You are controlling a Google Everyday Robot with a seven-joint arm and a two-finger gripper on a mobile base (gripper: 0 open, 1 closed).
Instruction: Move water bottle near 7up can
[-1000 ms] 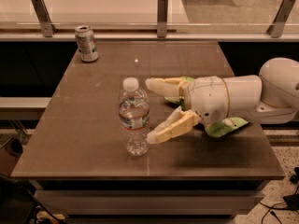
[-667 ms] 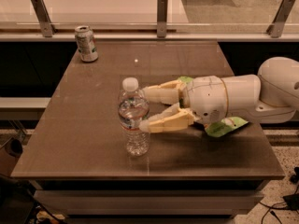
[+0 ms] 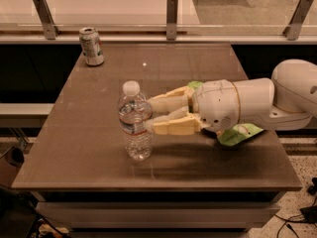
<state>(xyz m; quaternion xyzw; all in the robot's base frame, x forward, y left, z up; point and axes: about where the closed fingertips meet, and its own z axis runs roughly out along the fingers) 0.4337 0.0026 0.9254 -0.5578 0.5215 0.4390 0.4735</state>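
Note:
The water bottle (image 3: 134, 125), clear with a white cap and a pale label band, stands upright on the brown table (image 3: 74, 148), left of centre near the front. My gripper (image 3: 150, 115) reaches in from the right at label height. Its two cream fingers (image 3: 171, 126) press on the bottle's right side, one behind and one in front, shut on it. The 7up can (image 3: 91, 46) stands upright at the table's far left corner, well apart from the bottle.
A green snack bag (image 3: 241, 134) lies on the table under my white arm (image 3: 247, 105), right of centre. A glass railing with metal posts (image 3: 172, 11) runs behind the table. The table's front edge is close to the bottle.
The fingers have closed from wide open, either side of the bottle, to pressing on it. The bottle has moved slightly left; the can has not moved.

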